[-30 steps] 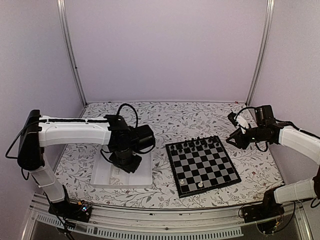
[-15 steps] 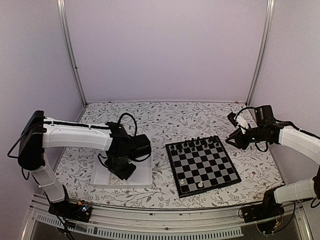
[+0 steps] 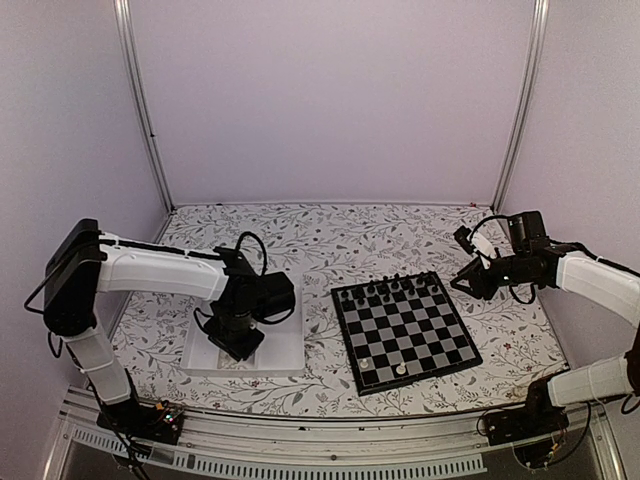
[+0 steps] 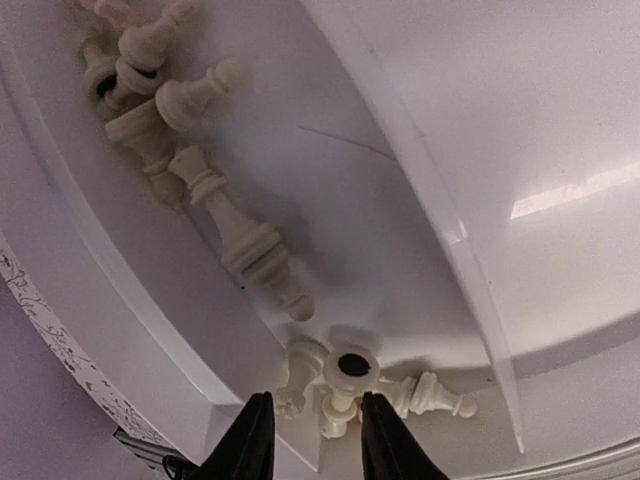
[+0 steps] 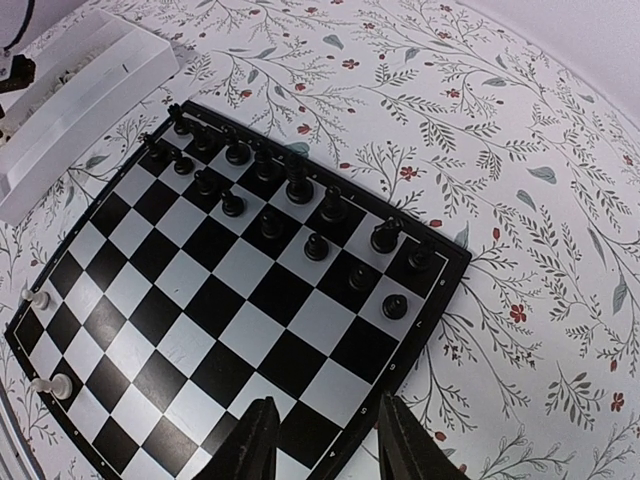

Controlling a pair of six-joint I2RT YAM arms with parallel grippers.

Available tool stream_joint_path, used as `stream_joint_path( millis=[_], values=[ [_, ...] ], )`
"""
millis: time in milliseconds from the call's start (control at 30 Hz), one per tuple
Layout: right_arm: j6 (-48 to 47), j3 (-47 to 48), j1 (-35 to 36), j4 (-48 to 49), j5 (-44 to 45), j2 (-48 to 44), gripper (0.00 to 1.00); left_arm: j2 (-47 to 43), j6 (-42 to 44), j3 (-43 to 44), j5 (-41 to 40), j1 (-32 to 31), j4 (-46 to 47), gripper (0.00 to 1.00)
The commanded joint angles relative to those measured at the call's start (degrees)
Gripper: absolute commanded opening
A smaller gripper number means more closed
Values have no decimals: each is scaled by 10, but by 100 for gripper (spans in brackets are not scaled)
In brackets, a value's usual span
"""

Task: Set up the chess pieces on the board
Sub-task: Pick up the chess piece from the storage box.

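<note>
The board (image 3: 405, 322) lies right of centre, with black chess pieces (image 3: 390, 290) along its two far rows and two white pieces (image 3: 399, 369) near its front edge. More cream-white pieces (image 4: 225, 215) lie tipped over in the white tray (image 3: 290, 350). My left gripper (image 3: 235, 340) reaches down into that tray. In the left wrist view the left gripper (image 4: 315, 445) is open, its tips on either side of a small heap of white pieces (image 4: 352, 368), gripping none. My right gripper (image 5: 325, 445) hovers open and empty above the board's right edge (image 5: 430, 310).
A raised divider (image 4: 430, 200) splits the tray into compartments. The tray stands on the floral tablecloth (image 3: 330, 240) left of the board. Metal frame posts (image 3: 140, 100) and purple walls close in the back and sides.
The left arm has shifted a little left and nearer within the tray, and its fingers have spread wider. The right arm has not moved.
</note>
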Motion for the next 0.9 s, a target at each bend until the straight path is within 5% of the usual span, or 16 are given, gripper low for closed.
stream_joint_path(
  millis=[0,867],
  values=[
    [-5,3,-2,-3,-9,6,37,15,5,-10,0,14,8,34],
    [-7,3,-1,-6,-17,13,37,21,-17,-17,21,24,5,30]
  ],
)
